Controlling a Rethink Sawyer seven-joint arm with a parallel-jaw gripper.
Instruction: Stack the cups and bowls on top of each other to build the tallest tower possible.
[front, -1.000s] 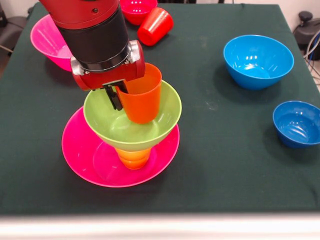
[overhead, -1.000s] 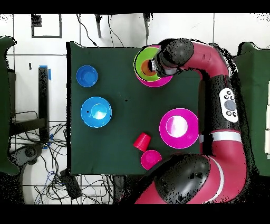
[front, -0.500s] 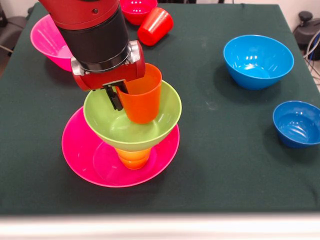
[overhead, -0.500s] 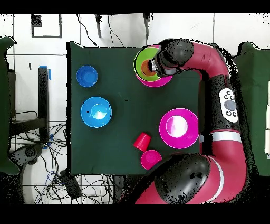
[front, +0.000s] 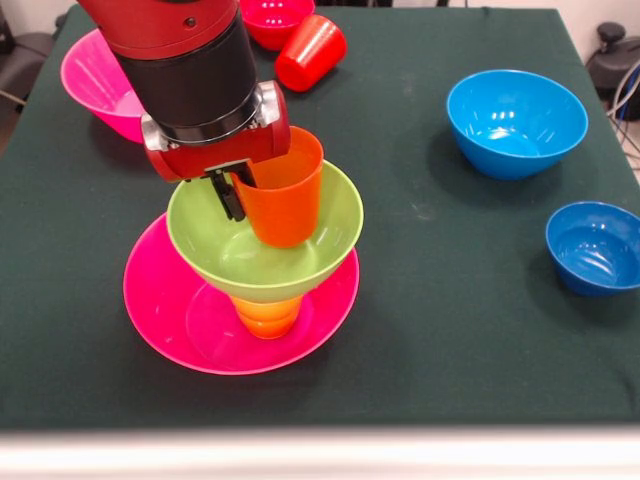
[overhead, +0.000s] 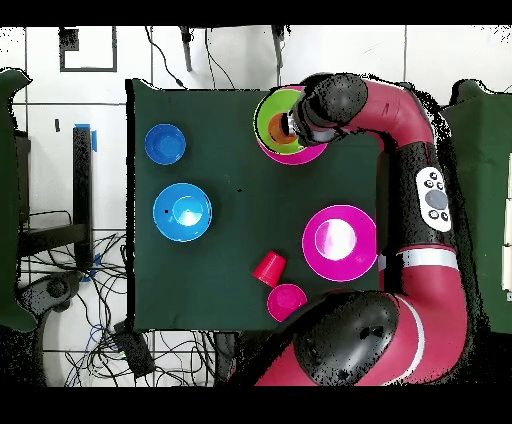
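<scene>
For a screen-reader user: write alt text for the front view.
A red and black arm's gripper holds an orange cup in a green bowl, stacked on a yellow cup in a pink bowl. Two blue bowls sit apart.

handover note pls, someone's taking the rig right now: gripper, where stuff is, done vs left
Gripper: at the rim of the orange cup; one finger shows on its outside, grip unclear.
Tower: pink bowl, yellow cup, green bowl, orange cup in it, tilted.
Loose: light blue bowl, dark blue bowl, second pink bowl, red cup on its side, third pink bowl.
Left: settle the orange cup, then add loose pieces.
</scene>
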